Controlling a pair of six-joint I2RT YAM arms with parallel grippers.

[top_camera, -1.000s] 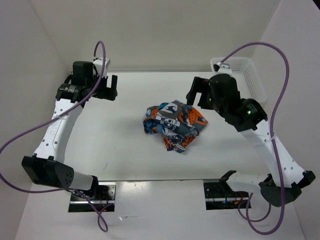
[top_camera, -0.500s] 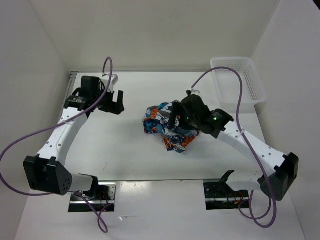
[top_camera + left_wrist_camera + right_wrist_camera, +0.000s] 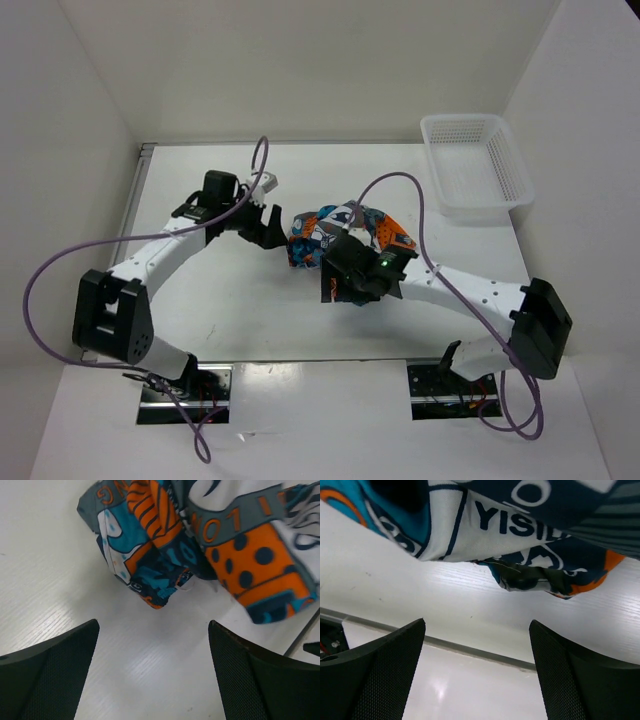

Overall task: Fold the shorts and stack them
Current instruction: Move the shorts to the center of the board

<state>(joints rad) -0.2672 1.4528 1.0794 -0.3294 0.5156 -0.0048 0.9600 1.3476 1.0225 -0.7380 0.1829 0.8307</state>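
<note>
The white mesh basket (image 3: 470, 160) sits at the far right corner of the table (image 3: 230, 300), with only its own mesh floor showing inside. The shorts (image 3: 345, 225) lie well apart from it, a crumpled heap mid-table. The right wrist view shows dark letters "YISI" on a white patch (image 3: 485, 522). The left wrist view shows orange "LON" on a grey band (image 3: 235, 515). The left gripper (image 3: 275, 228), spread wide and grasping nothing, hovers just beside the heap's left edge. The right gripper (image 3: 335, 285), likewise released, is at its near edge.

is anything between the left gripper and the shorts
No: in the left wrist view, only bare table lies between the open fingers of the left gripper and the crumpled shorts.
</note>
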